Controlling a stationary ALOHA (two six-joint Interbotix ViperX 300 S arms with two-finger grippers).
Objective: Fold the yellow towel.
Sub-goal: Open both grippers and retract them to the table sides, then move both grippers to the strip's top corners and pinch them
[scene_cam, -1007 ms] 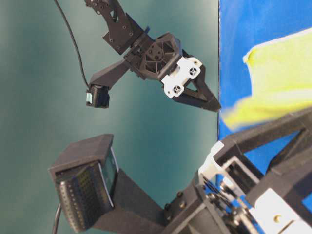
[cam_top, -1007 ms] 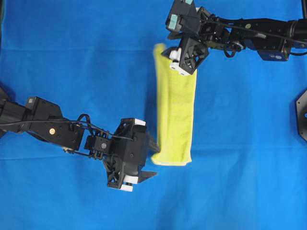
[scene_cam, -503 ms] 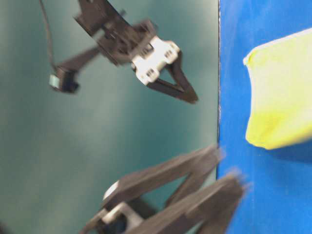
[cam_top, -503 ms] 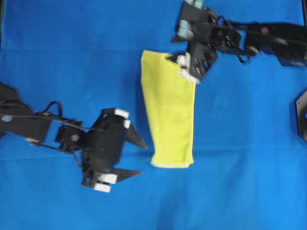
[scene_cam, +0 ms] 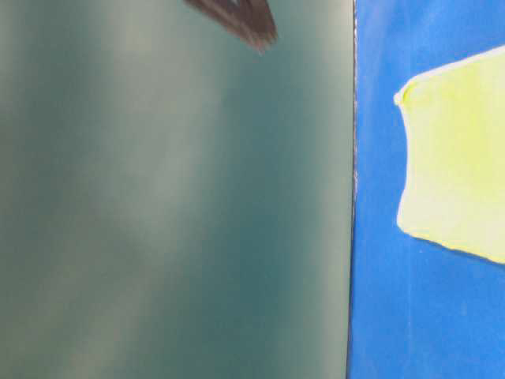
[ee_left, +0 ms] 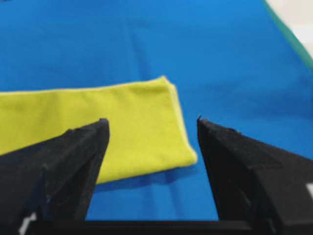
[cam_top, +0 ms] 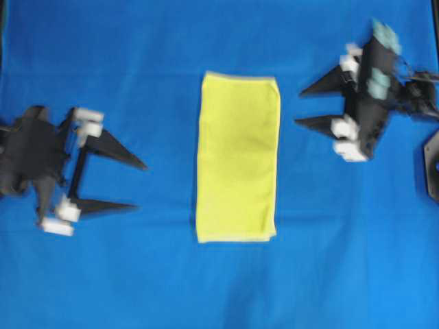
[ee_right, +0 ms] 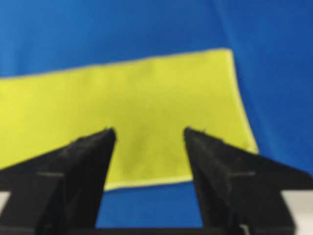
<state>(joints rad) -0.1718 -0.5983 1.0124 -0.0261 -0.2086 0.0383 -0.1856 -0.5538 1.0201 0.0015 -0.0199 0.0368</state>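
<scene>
The yellow towel (cam_top: 238, 157) lies flat on the blue table cover as a tall, narrow folded rectangle with a paler hem. My left gripper (cam_top: 141, 185) hangs open to the left of it, fingers pointing at it, well apart from it. My right gripper (cam_top: 298, 107) is open on the right, near the towel's upper end, not touching it. In the left wrist view the towel's corner (ee_left: 98, 132) shows beyond the empty open gripper (ee_left: 152, 120). The right wrist view shows the towel (ee_right: 146, 98) ahead of the empty open gripper (ee_right: 149, 129). The table-level view catches the towel (scene_cam: 458, 166) and one blurred fingertip (scene_cam: 245, 20).
The blue cover (cam_top: 137, 288) spreads over the whole table. A black mount (cam_top: 432, 164) sits at the right edge. In the table-level view a teal wall (scene_cam: 173, 197) fills the left side. A green strip (ee_left: 288, 29) marks the table's edge.
Both arms have drawn back from the towel, the left one leftward and the right one rightward. The towel's raised upper end has dropped, and it now lies flat and squared.
</scene>
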